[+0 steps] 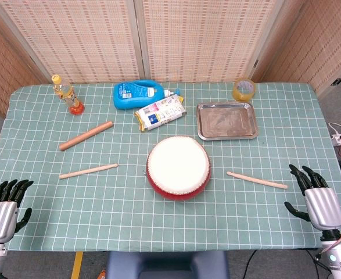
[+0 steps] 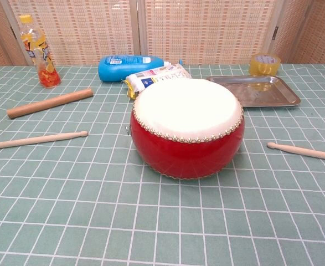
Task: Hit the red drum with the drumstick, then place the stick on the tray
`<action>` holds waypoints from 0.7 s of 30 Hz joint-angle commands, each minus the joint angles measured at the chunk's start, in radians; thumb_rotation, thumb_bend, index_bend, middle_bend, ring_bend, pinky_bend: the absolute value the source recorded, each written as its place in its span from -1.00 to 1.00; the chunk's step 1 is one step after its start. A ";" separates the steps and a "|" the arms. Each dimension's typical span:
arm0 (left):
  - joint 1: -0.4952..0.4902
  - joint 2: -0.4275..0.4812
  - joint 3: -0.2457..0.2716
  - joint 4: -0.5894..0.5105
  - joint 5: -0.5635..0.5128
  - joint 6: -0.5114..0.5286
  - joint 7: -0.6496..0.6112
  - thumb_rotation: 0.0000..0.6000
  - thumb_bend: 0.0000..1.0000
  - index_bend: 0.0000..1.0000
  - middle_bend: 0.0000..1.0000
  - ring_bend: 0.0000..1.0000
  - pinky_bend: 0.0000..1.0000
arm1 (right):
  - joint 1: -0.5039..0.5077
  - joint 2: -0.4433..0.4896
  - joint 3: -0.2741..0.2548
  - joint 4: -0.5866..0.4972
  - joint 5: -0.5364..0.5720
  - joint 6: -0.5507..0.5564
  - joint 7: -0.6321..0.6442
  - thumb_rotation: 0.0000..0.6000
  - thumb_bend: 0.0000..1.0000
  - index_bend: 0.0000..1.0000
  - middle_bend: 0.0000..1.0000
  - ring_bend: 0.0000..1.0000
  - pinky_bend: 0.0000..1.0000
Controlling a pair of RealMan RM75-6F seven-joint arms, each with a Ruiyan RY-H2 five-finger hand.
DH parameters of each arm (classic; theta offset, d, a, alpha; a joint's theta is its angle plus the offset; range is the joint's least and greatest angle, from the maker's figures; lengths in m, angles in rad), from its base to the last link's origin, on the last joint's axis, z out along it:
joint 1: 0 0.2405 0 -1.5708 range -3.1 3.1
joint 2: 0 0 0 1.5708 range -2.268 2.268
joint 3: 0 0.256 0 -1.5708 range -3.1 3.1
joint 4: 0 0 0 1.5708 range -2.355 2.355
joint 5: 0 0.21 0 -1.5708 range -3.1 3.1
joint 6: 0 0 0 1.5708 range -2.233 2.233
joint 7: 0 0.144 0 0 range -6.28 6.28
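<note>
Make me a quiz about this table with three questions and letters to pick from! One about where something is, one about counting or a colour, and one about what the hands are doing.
1. Where is the metal tray?
A. Behind and to the right of the drum
B. Under the drum
C. At the table's left edge

2. How many thin drumsticks lie on the cloth?
A. One
B. Two
C. Four

3. What are the two hands doing?
A. Both grip sticks
B. One presses on the drum
C. Both hold nothing

Answers:
1. A, the tray sits past the red drum, to its right, beside the tape roll.
2. B, one drumstick lies left of the drum and another drumstick lies right of it; the thicker rolling pin is not one.
3. C, the left hand and right hand hover above the near edge, fingers apart.
</note>
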 commanded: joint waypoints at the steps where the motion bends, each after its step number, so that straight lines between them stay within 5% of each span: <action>1: 0.002 0.002 0.004 0.001 0.006 0.003 -0.002 1.00 -0.31 -0.67 -0.72 -0.85 -0.88 | -0.007 -0.002 -0.002 0.002 0.008 0.004 0.007 1.00 -0.56 -0.92 -0.59 -0.83 -0.63; 9: 0.010 0.004 0.016 0.008 0.013 0.005 -0.027 1.00 -0.31 -0.66 -0.72 -0.85 -0.88 | -0.009 -0.027 0.027 -0.008 0.100 -0.019 -0.026 1.00 -0.58 -0.96 -0.59 -0.82 -0.63; 14: 0.010 0.001 0.019 0.014 0.011 -0.001 -0.038 1.00 -0.31 -0.66 -0.72 -0.85 -0.88 | 0.046 -0.060 0.060 0.004 0.212 -0.133 -0.106 1.00 -0.58 -0.94 -0.59 -0.81 -0.63; 21: 0.013 -0.003 0.023 0.026 0.002 -0.009 -0.051 1.00 -0.31 -0.66 -0.72 -0.85 -0.88 | 0.134 -0.183 0.095 0.161 0.327 -0.282 -0.144 1.00 -0.58 -0.58 -0.59 -0.81 -0.63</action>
